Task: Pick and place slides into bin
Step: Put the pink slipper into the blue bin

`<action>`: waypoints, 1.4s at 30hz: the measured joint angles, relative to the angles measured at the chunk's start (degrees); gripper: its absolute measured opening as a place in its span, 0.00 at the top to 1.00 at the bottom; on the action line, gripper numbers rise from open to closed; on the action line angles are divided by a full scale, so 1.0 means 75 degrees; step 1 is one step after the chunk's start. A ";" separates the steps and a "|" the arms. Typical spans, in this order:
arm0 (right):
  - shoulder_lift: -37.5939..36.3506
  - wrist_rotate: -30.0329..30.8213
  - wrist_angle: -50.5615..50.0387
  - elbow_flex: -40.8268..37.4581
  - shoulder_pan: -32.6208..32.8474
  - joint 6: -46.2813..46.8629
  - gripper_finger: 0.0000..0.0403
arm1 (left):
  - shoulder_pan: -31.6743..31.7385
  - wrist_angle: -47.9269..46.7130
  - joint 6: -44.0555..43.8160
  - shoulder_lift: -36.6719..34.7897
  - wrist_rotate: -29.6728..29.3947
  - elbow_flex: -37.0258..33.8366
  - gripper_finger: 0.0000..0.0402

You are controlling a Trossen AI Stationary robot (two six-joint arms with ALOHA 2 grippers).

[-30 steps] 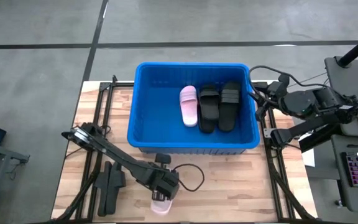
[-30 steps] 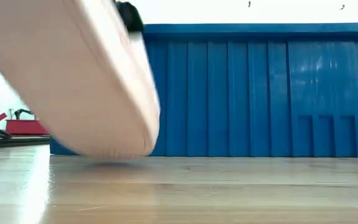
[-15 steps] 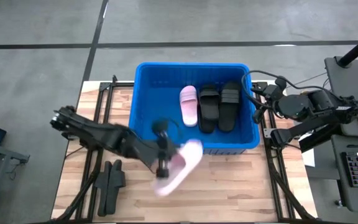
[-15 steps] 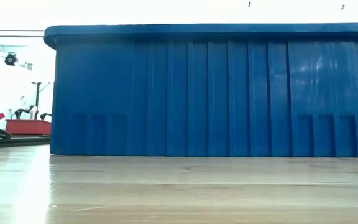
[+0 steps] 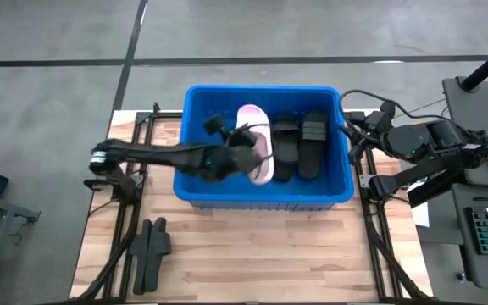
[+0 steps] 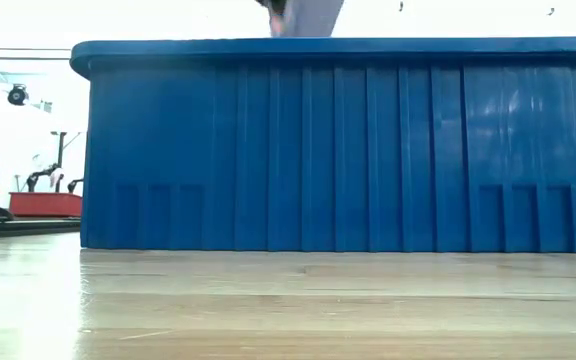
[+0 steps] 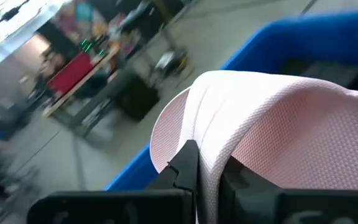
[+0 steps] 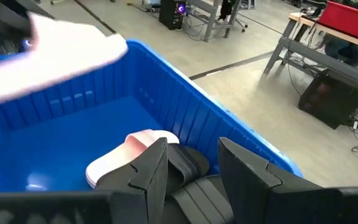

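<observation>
One pink slide clenched in my left gripper above bin; light, flexible, pinch sole edge; right gripper released

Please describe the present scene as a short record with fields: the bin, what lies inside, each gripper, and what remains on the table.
bin: blue bin, on the wooden table
inside: one pink slide, two black slides
left gripper: left gripper above the bin, shut on second pink slide
right gripper: right gripper open, at the bin's right side
outside: black slides on the table
</observation>
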 joint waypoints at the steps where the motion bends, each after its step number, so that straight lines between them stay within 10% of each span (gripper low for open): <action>1: -0.0020 0.0000 -0.0004 0.0014 0.0000 0.0000 0.67 | 0.0220 -0.0001 0.0005 0.0178 0.0017 0.0000 1.00; 13: -0.0345 0.0003 0.0010 0.0138 0.0000 -0.0122 0.67 | 0.2224 -0.0010 0.1467 0.2005 0.2360 -0.0012 1.00; 26: -0.0692 -0.0006 0.0011 0.0138 0.0000 -0.0533 0.67 | 0.2582 0.1988 0.4373 0.2513 0.2593 -0.0017 1.00; 42: -0.0965 -0.0166 0.0000 0.0138 0.0000 -0.0874 0.67 | 0.2697 0.2014 0.4149 0.2540 0.2887 -0.0561 1.00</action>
